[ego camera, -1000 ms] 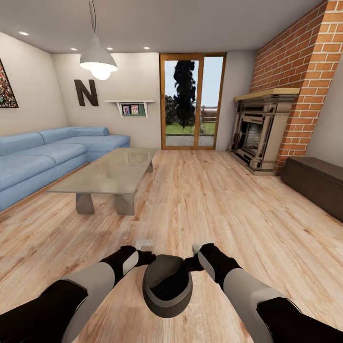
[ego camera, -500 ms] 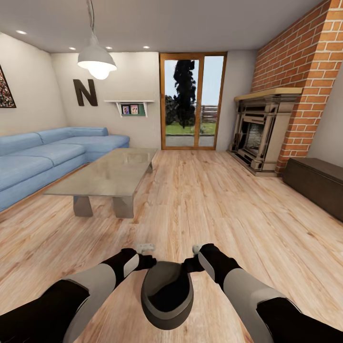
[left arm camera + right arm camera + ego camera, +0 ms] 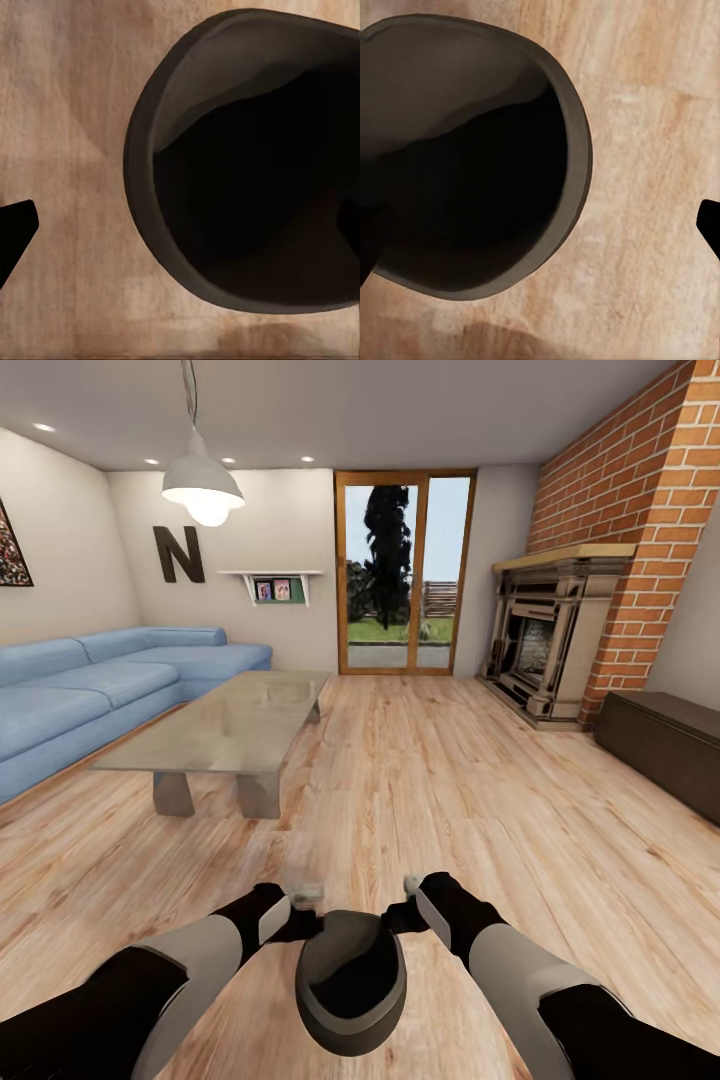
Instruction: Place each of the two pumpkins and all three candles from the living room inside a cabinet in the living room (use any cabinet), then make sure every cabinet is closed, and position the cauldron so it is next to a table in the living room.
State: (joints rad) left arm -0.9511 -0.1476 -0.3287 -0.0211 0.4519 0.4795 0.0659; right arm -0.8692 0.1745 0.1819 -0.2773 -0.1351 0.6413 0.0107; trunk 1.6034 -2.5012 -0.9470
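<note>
The black cauldron (image 3: 350,980) sits low between my two forearms, mouth up, over the wood floor. My left gripper (image 3: 303,908) is at its left rim and my right gripper (image 3: 404,902) at its right rim. In the left wrist view the cauldron (image 3: 247,97) lies below, with one finger (image 3: 16,229) well outside the rim, so the jaws stand wide open. The right wrist view shows the cauldron (image 3: 457,82) and a finger (image 3: 710,221) far off the rim, also open. The glass-topped table (image 3: 225,725) stands ahead to the left. The dark cabinet (image 3: 660,745) is at the right wall, shut. Pumpkins and candles are out of view.
A blue sofa (image 3: 90,690) runs along the left wall behind the table. A fireplace (image 3: 545,635) in a brick wall stands at the right, with a glass door (image 3: 405,575) at the back. Wide wood floor (image 3: 450,790) stretches between table and cabinet.
The whole picture shifted a little since one second ago, so the camera moved. My left gripper's tip dipped slightly towards the cauldron's rim and looks blurred now.
</note>
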